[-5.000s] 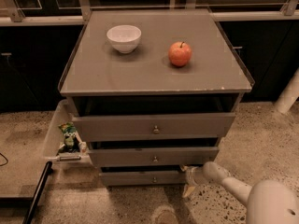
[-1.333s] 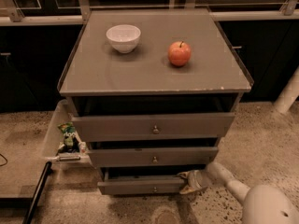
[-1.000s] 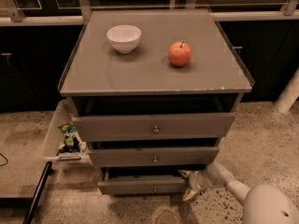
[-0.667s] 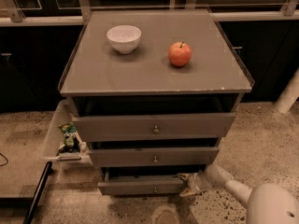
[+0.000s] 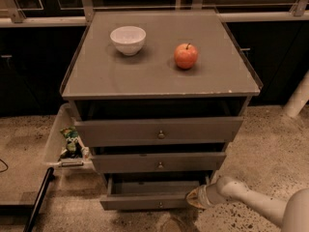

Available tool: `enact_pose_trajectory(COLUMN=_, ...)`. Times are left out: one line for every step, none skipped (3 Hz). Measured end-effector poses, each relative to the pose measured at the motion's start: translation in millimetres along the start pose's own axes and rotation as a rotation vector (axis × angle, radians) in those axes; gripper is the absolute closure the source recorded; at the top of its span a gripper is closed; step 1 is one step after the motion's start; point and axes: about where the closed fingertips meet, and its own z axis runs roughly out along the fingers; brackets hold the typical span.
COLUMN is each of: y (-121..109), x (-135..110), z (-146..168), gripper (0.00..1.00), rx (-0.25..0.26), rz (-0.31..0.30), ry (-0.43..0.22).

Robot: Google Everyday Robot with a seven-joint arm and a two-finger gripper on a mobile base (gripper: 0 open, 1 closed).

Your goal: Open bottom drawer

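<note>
Bottom drawer [image 5: 149, 202] part open; hand [image 5: 194, 197] at its right corner; grip unclear.

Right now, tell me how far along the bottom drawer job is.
Done: the bottom drawer is pulled partly out, its plain grey inside showing below the middle drawer. In hand: the end effector sits at the drawer front's right end. Left: perhaps a further pull if full opening is wanted, then backing away.
</note>
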Motion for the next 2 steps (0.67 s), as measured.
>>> enact_pose_trajectory(y=32.2, x=-8.3, z=-8.4, gripper=0.85, rx=-0.028, rz=0.023, ry=-0.036)
enact_pose_trajectory(y=33.3, x=-7.8, z=-8.7, gripper=0.62, rx=-0.028, rz=0.025, ry=-0.037)
